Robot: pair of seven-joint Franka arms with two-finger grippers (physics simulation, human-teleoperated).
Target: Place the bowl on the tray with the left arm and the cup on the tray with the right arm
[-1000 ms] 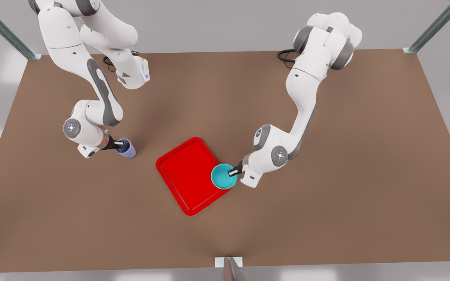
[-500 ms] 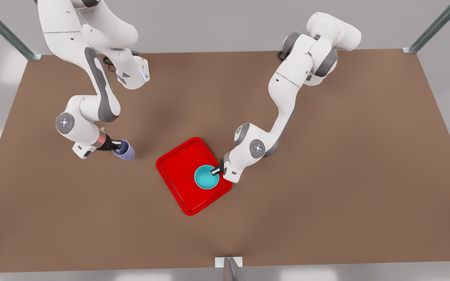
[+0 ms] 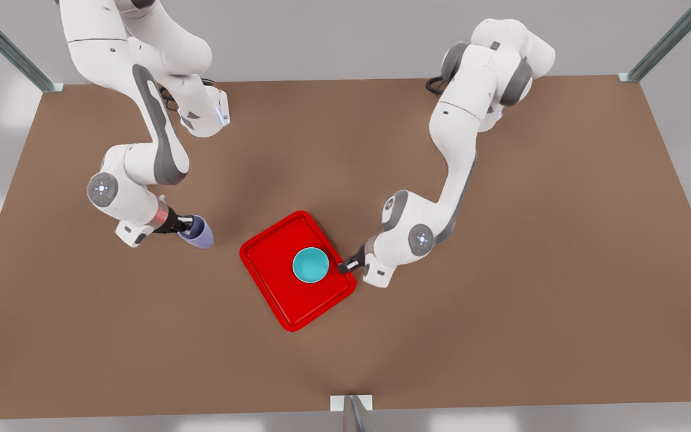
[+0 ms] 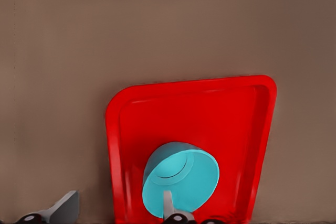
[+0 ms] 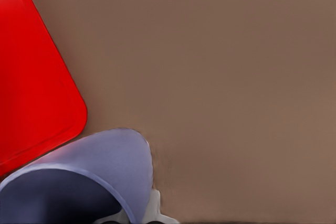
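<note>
The left claw [image 3: 345, 264], fingers apart at the bowl's [image 3: 311, 264] three o'clock, should lift clear so the bowl sits flat mid-tray [image 3: 273, 282], while farther off the right claw [image 3: 186, 225], clamped on the cup [image 3: 200, 233], carries it trayward from nine o'clock.

Teal bowl [image 3: 311, 265]; red tray [image 3: 273, 282]; lavender cup [image 3: 200, 233]; brown table [image 3: 501, 300].
</note>
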